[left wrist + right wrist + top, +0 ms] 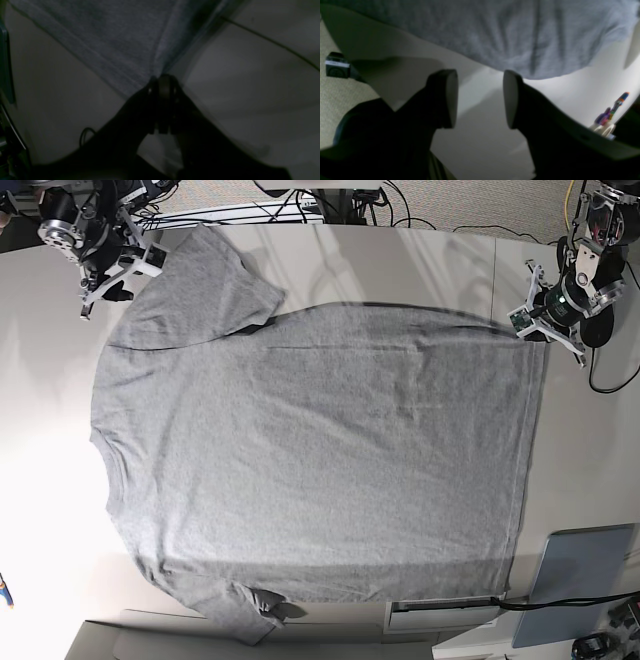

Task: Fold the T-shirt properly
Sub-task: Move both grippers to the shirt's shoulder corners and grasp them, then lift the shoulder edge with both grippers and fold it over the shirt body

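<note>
Left jaws [163, 82] pinch T-shirt [120, 42] hem corner; right jaws [480, 98] gape beside sleeve.

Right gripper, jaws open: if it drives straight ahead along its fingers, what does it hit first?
Most likely the edge of the heather-grey cotton T-shirt, lying just beyond the right gripper with its jaws apart. Only bare white table shows in between, though depth is hard to judge.

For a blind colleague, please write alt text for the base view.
A grey T-shirt lies spread flat on a white table, seen from above. The left gripper pinches its hem corner; the right gripper hovers open by a sleeve.
</note>
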`<act>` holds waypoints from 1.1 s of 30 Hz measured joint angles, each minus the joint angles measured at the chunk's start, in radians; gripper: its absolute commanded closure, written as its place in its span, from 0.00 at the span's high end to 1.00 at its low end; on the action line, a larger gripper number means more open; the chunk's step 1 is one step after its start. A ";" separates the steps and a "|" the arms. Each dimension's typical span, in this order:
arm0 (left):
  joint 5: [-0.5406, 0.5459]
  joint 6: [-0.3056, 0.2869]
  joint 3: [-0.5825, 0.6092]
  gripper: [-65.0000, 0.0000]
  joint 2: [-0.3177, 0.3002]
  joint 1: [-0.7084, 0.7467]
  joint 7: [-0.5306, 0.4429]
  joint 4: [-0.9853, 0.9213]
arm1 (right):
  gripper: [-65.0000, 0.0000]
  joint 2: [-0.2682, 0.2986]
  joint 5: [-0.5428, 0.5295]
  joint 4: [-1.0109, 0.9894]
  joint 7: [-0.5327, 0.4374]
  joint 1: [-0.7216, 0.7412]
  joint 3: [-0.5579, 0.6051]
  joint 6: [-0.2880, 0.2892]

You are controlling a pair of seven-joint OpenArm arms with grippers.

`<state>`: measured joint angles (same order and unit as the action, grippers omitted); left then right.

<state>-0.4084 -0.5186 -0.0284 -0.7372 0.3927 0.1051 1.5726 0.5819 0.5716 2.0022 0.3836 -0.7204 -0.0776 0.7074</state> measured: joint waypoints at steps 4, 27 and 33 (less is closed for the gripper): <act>0.000 0.003 0.000 0.00 0.000 0.000 0.000 0.000 | 0.44 0.001 0.006 -0.040 0.000 0.072 0.081 -0.001; 0.021 0.003 0.000 0.00 0.000 0.000 -0.020 -0.004 | 0.00 0.007 -0.029 -0.184 0.068 0.274 0.275 -0.071; 0.108 0.034 -0.002 0.00 -0.006 0.025 -0.026 -0.004 | 0.00 0.011 -0.125 -0.151 0.317 0.255 0.278 -0.214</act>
<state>-0.3008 -0.4843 -0.0307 -0.7429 0.4179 0.0795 1.5688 0.5930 0.4465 1.8511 0.7002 -0.4656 0.2008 0.4938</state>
